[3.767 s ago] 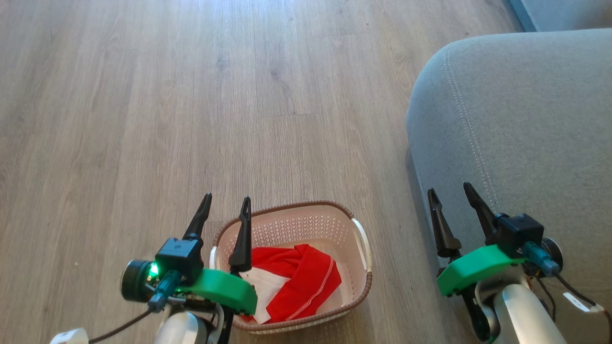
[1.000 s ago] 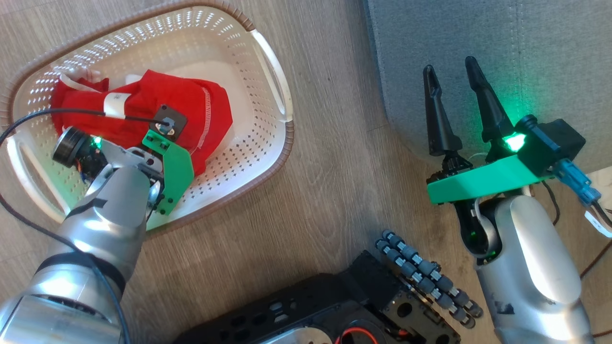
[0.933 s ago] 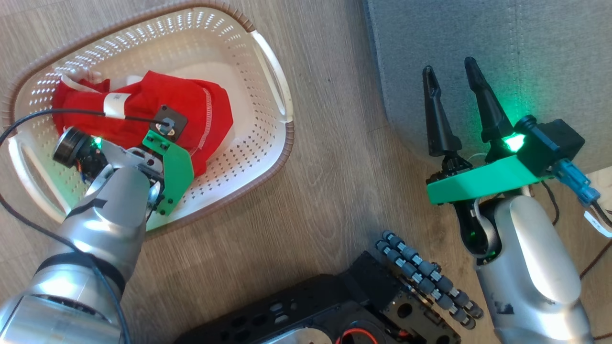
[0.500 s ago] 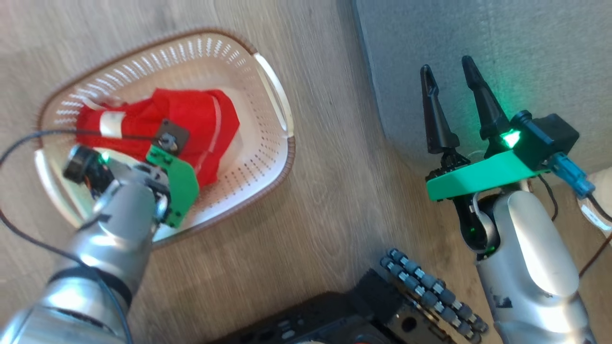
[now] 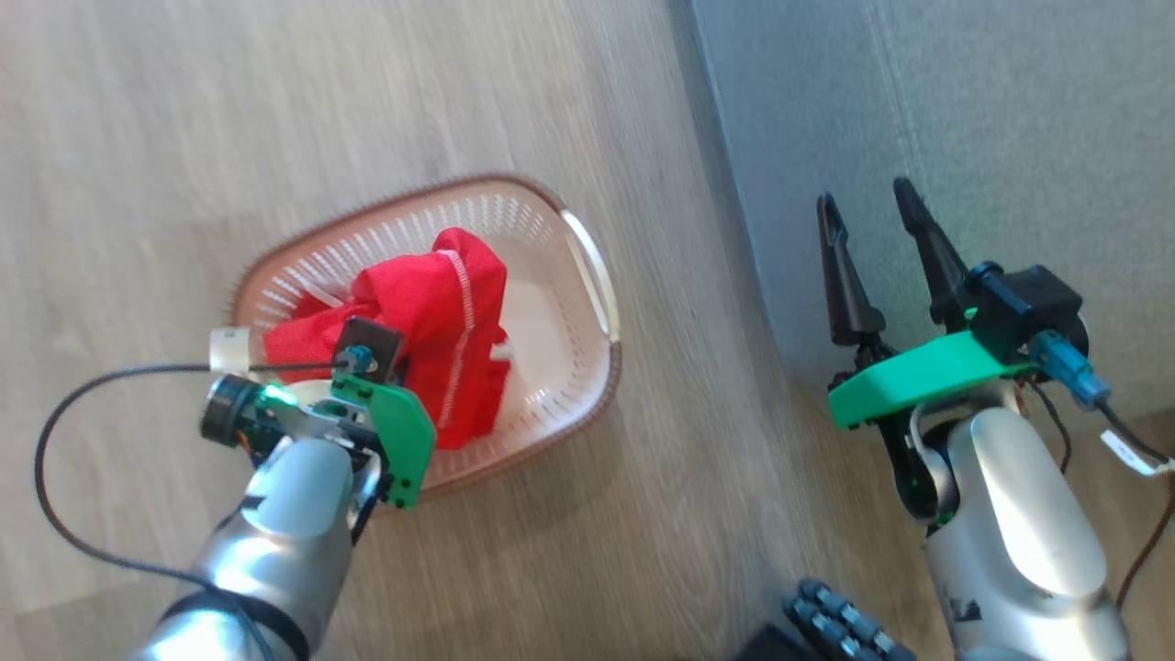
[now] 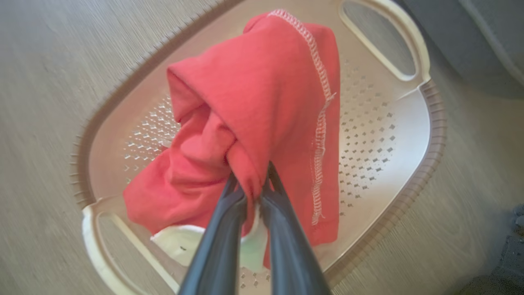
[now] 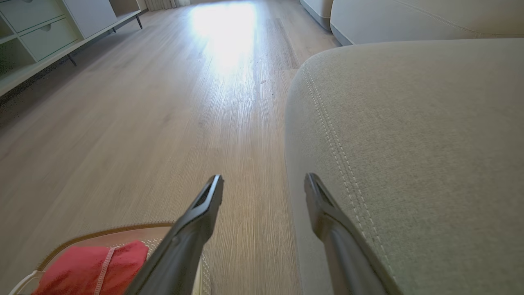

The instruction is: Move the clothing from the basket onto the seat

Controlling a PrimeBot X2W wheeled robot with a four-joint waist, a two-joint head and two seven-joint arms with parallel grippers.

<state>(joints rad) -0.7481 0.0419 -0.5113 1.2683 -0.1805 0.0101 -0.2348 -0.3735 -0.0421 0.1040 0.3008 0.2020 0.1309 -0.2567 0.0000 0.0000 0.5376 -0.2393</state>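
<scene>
At the tips of the left gripper point(image 6: 249, 182), the two dark fingers point(image 6: 223, 229) pinch a fold of the red clothing point(image 6: 266, 90). A second ago that fabric lay slumped low in the basket point(image 6: 413, 135). Now it is drawn up into a peak over the basket's floor, white trim hanging beneath. The right gripper point(image 5: 865, 195) keeps its fingers spread, as before, at the edge of the grey seat point(image 5: 991, 110).

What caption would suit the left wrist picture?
Left gripper pinches a soft bright red fabric garment over the cream-white perforated plastic basket.
</scene>
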